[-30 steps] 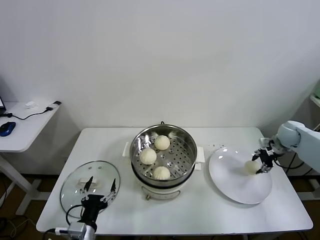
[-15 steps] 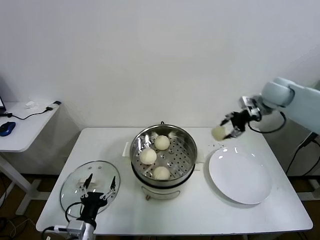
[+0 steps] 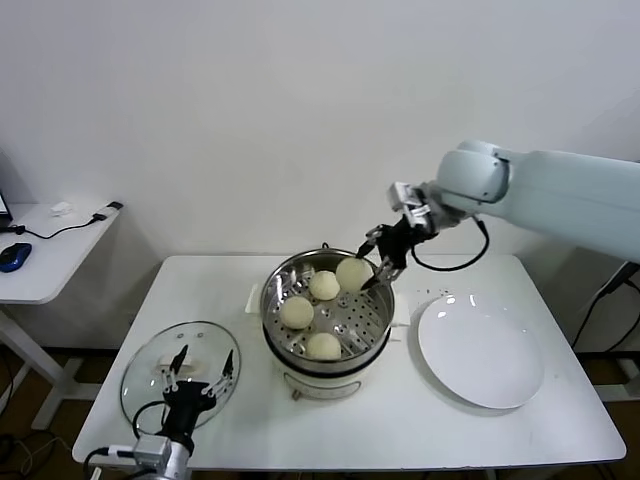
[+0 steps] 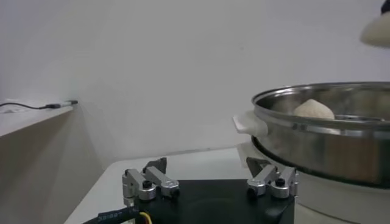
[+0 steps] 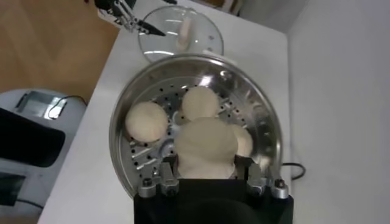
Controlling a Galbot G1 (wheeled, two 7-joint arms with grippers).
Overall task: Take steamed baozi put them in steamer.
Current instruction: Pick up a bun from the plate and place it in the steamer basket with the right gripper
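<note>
- The right gripper sits just right of centre in the head view, over the far right rim of the steamer, its fingers closed around a bun.
- In the right wrist view that held bun fills the middle of the frame, clamped between the two fingers at the bottom edge, with the steamer's holed tray below it.
- Three more buns lie on the tray: one at the back, one at the left, one at the front.
- The white plate lies on the table to the right of the steamer.
- The left gripper waits at the lower left of the head view, fingers spread apart and holding nothing, over the glass lid.
</note>
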